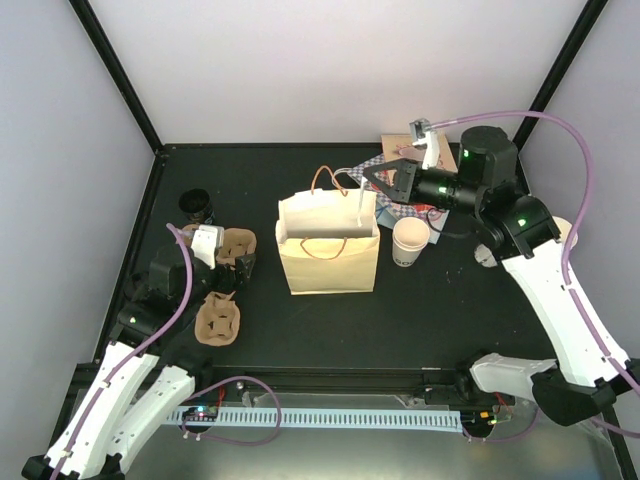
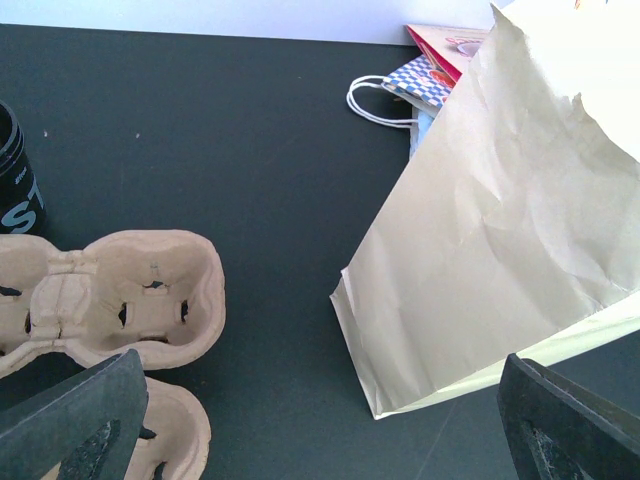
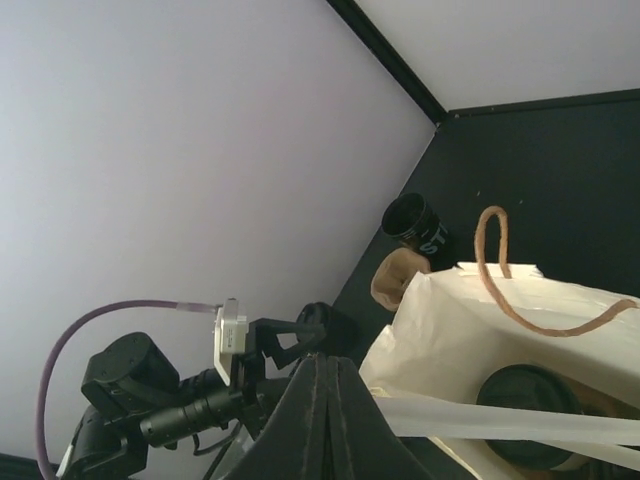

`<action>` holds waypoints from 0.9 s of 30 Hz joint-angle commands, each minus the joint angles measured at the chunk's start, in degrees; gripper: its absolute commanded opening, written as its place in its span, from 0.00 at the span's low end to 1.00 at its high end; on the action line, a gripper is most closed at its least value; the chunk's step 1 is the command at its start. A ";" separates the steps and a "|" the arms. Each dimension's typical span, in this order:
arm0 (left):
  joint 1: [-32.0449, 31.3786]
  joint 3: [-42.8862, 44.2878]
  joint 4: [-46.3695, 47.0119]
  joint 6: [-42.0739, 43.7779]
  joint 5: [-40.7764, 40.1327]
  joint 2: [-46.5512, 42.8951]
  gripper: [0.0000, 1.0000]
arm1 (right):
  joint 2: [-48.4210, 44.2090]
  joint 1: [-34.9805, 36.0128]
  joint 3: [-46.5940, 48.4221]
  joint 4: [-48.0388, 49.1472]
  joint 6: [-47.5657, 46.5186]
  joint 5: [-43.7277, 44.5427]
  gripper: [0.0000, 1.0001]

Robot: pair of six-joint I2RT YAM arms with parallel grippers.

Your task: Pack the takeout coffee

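Coffee [image 3: 525,390] sits inside the paper bag [image 1: 330,262] at table ctr, only its black lid showing thru the open top. R gripper [image 1: 362,180] is at the bag's 1 o'clock corner, fingers pressed together by the rim; can't tell if paper is pinched. L gripper [image 2: 318,360], fingers wide apart w/ nothing between, hovers over cup carriers [image 1: 218,320] at bag's 8 o'clock. Lidless cup [image 1: 410,240] stands at 3 o'clock.

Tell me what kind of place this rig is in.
Likely a lab test cell staged as a takeout counter, not a real café: a black table boxed in by plain pale walls, with props laid out: a tan paper bag, moulded cup carriers and a paper cup.
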 commanded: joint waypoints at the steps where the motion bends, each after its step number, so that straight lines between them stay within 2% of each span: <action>1: 0.45 -0.04 1.37 0.70 0.02 0.05 0.98 | 1.58 2.97 2.06 -0.07 -2.13 1.99 0.07; 3: 0.45 -0.04 1.36 0.70 0.07 0.01 0.98 | 2.60 4.56 2.97 0.10 -3.27 2.16 0.30; 7: 0.45 -0.06 1.26 0.70 -0.11 0.01 0.98 | 4.01 6.34 4.38 -0.38 -4.69 3.08 0.47; 15: 0.45 -0.03 1.29 0.61 -0.19 -0.03 0.98 | 3.25 6.34 5.14 -3.54 -7.99 7.52 0.56; 27: 0.45 -0.15 1.26 0.62 -0.14 -0.10 0.98 | 0.37 6.34 2.07 -7.60 -13.79 18.13 0.59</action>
